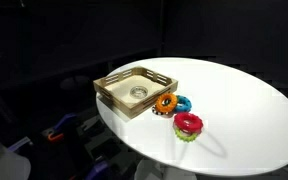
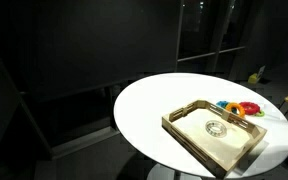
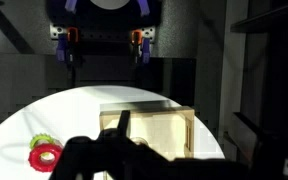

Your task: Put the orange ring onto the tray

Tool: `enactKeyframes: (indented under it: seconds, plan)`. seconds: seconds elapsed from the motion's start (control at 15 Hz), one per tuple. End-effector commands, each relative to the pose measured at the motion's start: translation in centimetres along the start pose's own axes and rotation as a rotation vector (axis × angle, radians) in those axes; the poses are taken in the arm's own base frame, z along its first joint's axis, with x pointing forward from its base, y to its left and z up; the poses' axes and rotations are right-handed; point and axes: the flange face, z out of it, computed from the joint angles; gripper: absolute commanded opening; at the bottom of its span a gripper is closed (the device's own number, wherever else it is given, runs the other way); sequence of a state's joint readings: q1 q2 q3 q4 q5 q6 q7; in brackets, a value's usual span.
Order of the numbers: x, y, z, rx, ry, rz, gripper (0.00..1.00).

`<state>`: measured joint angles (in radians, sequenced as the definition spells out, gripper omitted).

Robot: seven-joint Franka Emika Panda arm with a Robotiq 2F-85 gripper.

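White table holds tray, orange ring beside it touching blue ring; pincer's state unclear.

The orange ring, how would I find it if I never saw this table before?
Look at the round white table and find the square wooden tray on it. Five toy rings sit beside the tray, and the orange ring is the one nearest it. Its neighbours are a blue ring right next to it and a red ring resting on a green one.
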<state>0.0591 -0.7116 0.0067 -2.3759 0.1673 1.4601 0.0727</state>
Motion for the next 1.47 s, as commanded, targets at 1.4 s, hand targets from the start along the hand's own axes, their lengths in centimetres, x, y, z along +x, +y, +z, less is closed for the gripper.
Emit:
enactKeyframes:
  seconds: [1.4]
  plan:
    - [9.7,2.5,-4.9,-0.043,0.217,0.128,1.00]
